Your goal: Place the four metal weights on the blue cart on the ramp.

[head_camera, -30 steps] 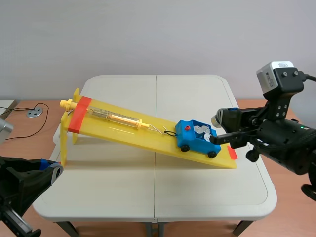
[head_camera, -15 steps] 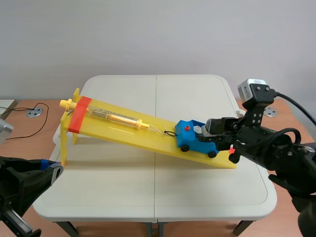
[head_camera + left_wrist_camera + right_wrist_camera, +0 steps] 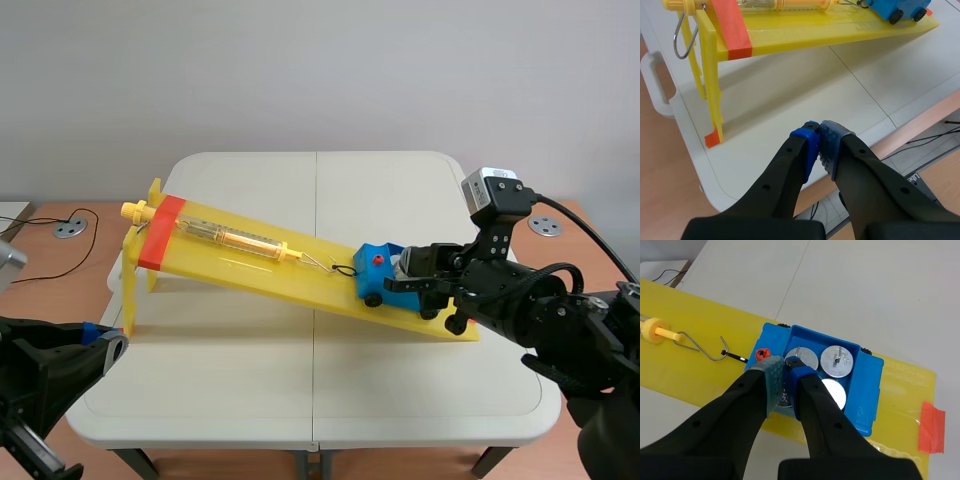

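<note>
White table (image 3: 250, 380) is spanned by yellow ramp (image 3: 250, 265); three weights (image 3: 838, 361) seated in blue cart (image 3: 867, 375). One fourth weight (image 3: 785, 392) seemingly there too, under right gripper (image 3: 785, 369); left gripper (image 3: 819, 137) pressed together.

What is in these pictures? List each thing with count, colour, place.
table: one, white, under everything
ramp: one, yellow with red band, sloping on the table
cart: one, blue, at the ramp's low end
spring scale: one, yellow, on the ramp, hooked to the cart
metal weights: four, silver, all in the cart
left gripper: one, black, shut, near the table's edge
right gripper: one, black, over the cart
</note>
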You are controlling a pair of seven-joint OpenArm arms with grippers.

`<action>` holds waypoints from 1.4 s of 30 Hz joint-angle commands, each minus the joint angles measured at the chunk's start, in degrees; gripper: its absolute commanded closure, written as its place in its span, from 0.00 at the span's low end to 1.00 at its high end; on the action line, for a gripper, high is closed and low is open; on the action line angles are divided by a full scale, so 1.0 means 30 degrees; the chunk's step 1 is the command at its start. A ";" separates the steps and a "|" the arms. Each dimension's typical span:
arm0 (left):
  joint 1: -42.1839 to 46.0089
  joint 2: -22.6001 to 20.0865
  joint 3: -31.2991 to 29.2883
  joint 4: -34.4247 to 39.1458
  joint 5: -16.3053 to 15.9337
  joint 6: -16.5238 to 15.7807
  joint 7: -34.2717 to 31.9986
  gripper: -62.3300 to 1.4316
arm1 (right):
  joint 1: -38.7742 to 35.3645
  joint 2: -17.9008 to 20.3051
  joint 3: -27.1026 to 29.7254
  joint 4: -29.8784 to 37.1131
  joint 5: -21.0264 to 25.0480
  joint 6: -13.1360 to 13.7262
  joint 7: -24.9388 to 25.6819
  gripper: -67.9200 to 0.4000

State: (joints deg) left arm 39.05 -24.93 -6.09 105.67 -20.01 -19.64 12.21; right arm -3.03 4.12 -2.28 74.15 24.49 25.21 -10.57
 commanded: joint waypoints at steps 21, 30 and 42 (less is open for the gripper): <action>-0.0379 0.0000 -0.0321 0.1362 -0.1486 -0.0736 -0.1749 0.93 | 0.2346 -0.0007 -0.0029 0.0823 0.0911 -0.0707 0.3585 0.98; -0.0379 0.0000 -0.0321 0.1362 -0.1486 -0.0736 -0.1749 0.93 | 0.2346 0.0000 -0.0029 0.0503 0.0925 -0.0685 0.3985 0.87; -0.0379 0.0000 -0.0321 0.1362 -0.1486 -0.0736 -0.1749 0.93 | 0.2936 0.0058 0.0051 0.0568 0.0933 0.0554 0.4663 0.78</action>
State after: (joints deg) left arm 39.05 -24.93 -6.09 105.67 -20.01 -19.64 12.21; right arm -1.67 4.12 -2.28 72.64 23.59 23.42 -6.26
